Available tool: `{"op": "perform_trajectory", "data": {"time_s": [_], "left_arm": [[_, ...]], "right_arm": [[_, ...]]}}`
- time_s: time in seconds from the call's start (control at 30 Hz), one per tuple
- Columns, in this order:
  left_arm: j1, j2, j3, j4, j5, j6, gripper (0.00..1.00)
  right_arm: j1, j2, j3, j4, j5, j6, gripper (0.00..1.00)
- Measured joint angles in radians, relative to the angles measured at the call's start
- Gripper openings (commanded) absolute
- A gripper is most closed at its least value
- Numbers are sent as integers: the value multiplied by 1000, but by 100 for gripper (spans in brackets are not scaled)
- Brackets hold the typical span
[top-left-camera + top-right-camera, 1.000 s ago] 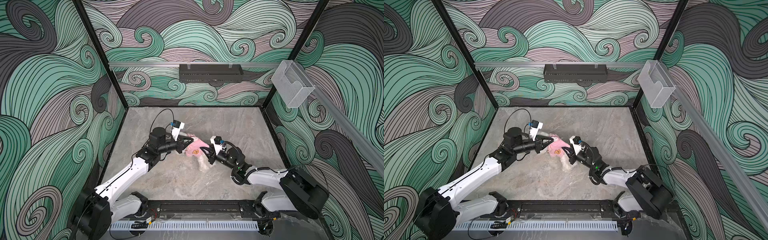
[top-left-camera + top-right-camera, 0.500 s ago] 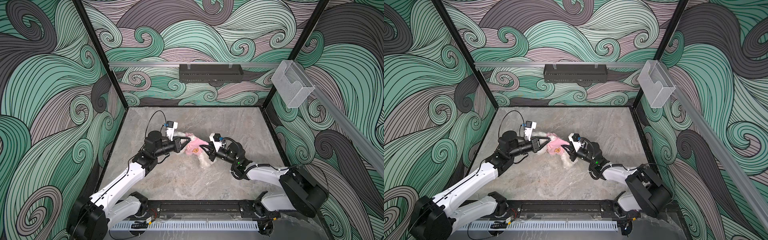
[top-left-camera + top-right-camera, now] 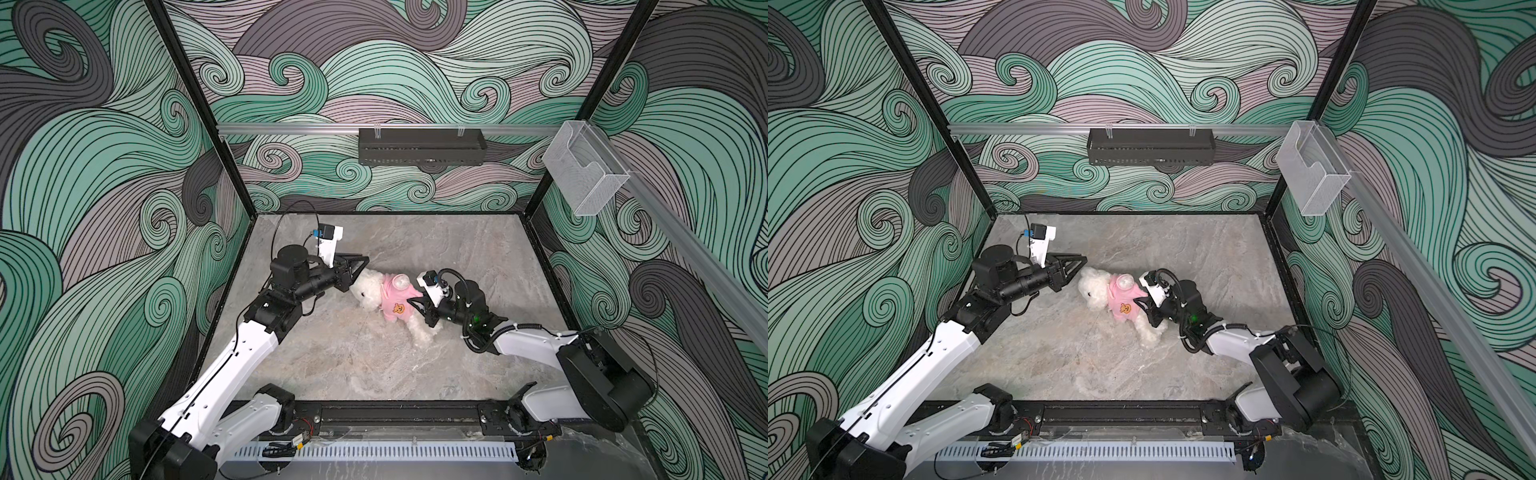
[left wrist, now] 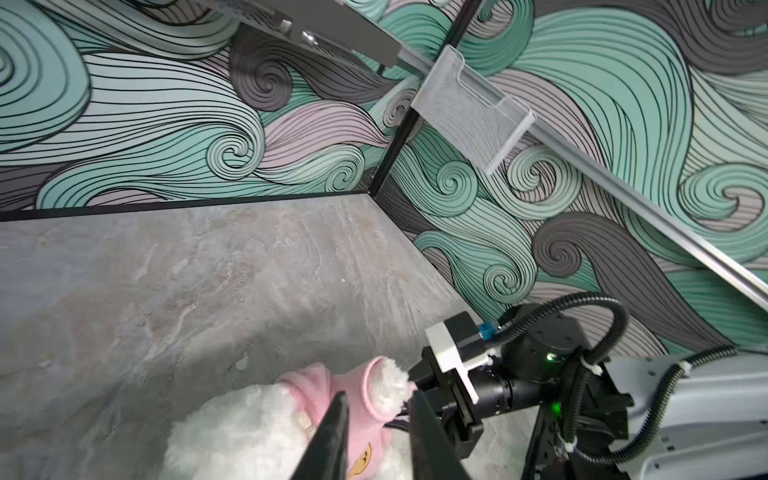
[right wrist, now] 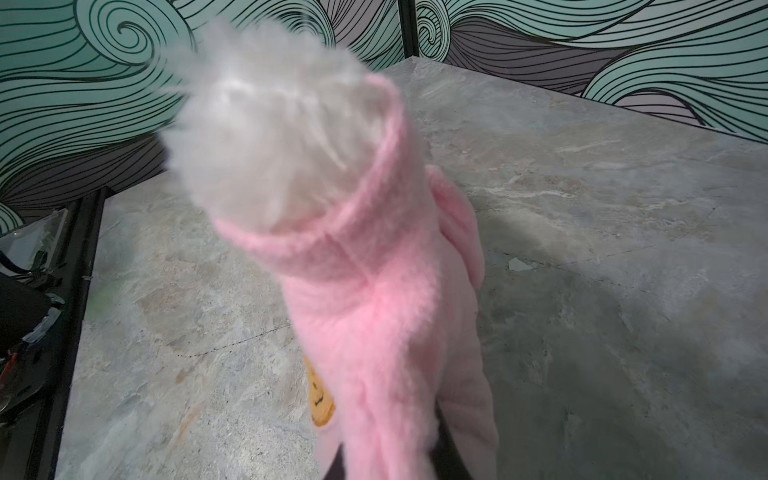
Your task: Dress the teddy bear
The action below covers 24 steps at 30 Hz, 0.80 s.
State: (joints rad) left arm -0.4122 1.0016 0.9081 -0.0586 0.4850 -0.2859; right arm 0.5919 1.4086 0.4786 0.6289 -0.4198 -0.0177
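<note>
Bear is lying dressed mid-tabletop, right gripper pinching the shirt hem.

The teddy bear (image 3: 369, 290) is lying on its side near the middle of the tabletop (image 3: 415, 249), head pointing at the left arm and legs pointing toward the right arm's side. It is wearing the pink shirt (image 3: 397, 300) over its torso, with one white arm (image 5: 249, 137) sticking out of a sleeve. The right gripper (image 3: 418, 309) is clamping the shirt fabric at the bear's lower body, as the right wrist view is showing. The left gripper (image 3: 362, 269) is sitting just beside the bear's head, jaws apart and gripping nothing.
</note>
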Motion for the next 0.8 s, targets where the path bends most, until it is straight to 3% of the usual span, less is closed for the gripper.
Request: {"op": "perform_trajectory", "data": {"time_s": [0.17,0.47,0.7,0.8], "left_arm": [[-109,105,95,-167,-5,272,48],[-249,362,251,-349,-106,536,46],[-267,411,282,-386,-175,613,22],[-267,410,283,-384,-188,611,3]], "right_arm": [[11,-1,1,3,-11,23,0],[50,-1,27,14,-26,41,0],[56,-1,27,10,-26,44,0],[56,-1,27,11,-26,44,0]]}}
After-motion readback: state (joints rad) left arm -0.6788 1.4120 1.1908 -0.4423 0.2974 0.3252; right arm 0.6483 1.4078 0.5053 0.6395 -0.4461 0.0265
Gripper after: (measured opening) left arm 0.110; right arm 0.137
